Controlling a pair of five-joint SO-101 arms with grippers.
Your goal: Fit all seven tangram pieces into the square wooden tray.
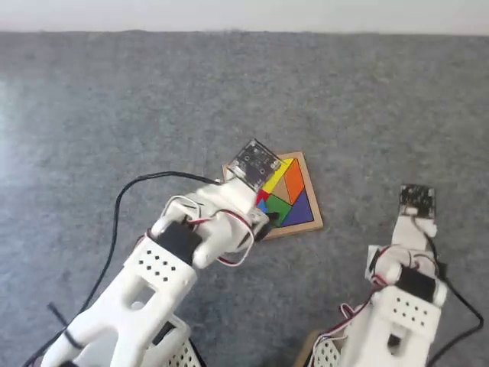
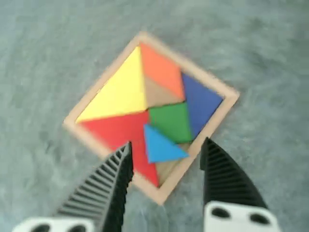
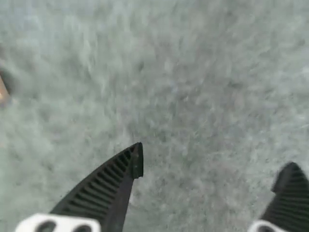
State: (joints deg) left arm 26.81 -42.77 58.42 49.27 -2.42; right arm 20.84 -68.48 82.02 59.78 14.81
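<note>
– Looking down from the high view first: where does the tray sit?
– The tray [image 1: 298, 229] lies flat on the grey desk [image 1: 114, 99], just right of the frame's centre, turned slightly. The left arm [image 1: 191, 237] comes up from the lower left. Its wrist hangs over the tray's left half and covers it. Yellow, tan, green and blue show on the uncovered half.
– And the other arm?
– The right arm [image 1: 405, 275] stands at the lower right, well apart from the tray, its wrist over bare desk. From up here I cannot tell how either pair of jaws is set.
– The left wrist view, then.
– The left jaws are partly open and hold nothing. One tip is over the red triangle [image 2: 116, 130], the other over the rim of the tray [image 2: 231, 96].
– What fills the tray?
– The yellow triangle [image 2: 118, 89] lies beside the red one. Then come the orange piece [image 2: 159, 67], the tan triangle [image 2: 157, 94], the green square [image 2: 169, 121] and the dark blue piece [image 2: 200, 99].
– And the last piece?
– The light blue triangle [image 2: 161, 145] lies between the two tips, against the green square and the red triangle. It is crooked to both, with a patch of bare wood [image 2: 169, 169] beside it. Whether it lies flat I cannot tell.
– The right wrist view?
– The right jaws are parted wide and empty above the grey desk [image 3: 193, 72].
</note>
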